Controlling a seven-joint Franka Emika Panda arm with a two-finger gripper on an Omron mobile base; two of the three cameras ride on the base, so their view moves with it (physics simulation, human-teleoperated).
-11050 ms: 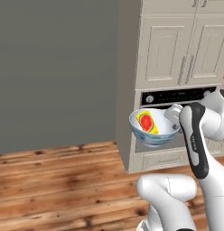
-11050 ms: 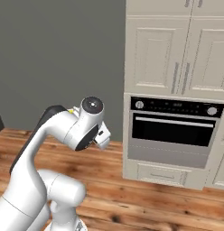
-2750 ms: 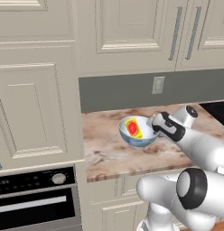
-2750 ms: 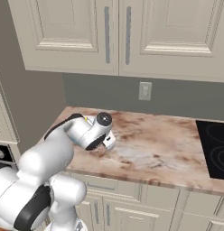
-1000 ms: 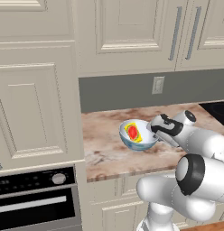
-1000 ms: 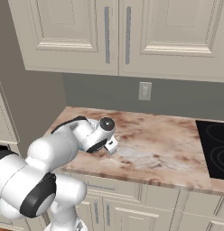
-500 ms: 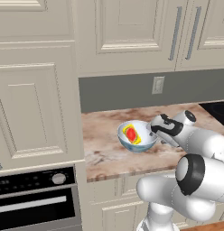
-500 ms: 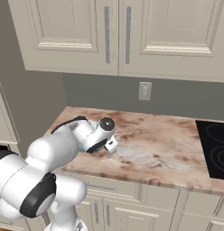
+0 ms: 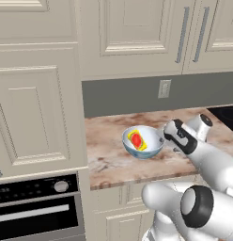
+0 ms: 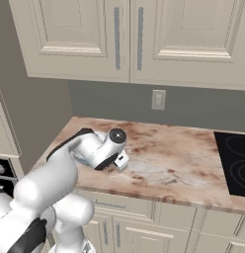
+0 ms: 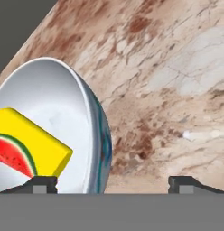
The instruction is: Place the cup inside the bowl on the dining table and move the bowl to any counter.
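The bowl point(image 9: 143, 141) sits on the counter point(image 9: 109, 162), a little way in front of the wall outlet point(image 9: 164, 88). The cup point(image 9: 136, 140) lies inside the bowl. The gripper point(image 11: 113, 182) is open, with one finger on each side of the bowl's rim, not squeezing it. The bowl looks hard and smooth, so it may slip or chip. The thin rim is the best place to pinch. The cup looks light and could roll around.
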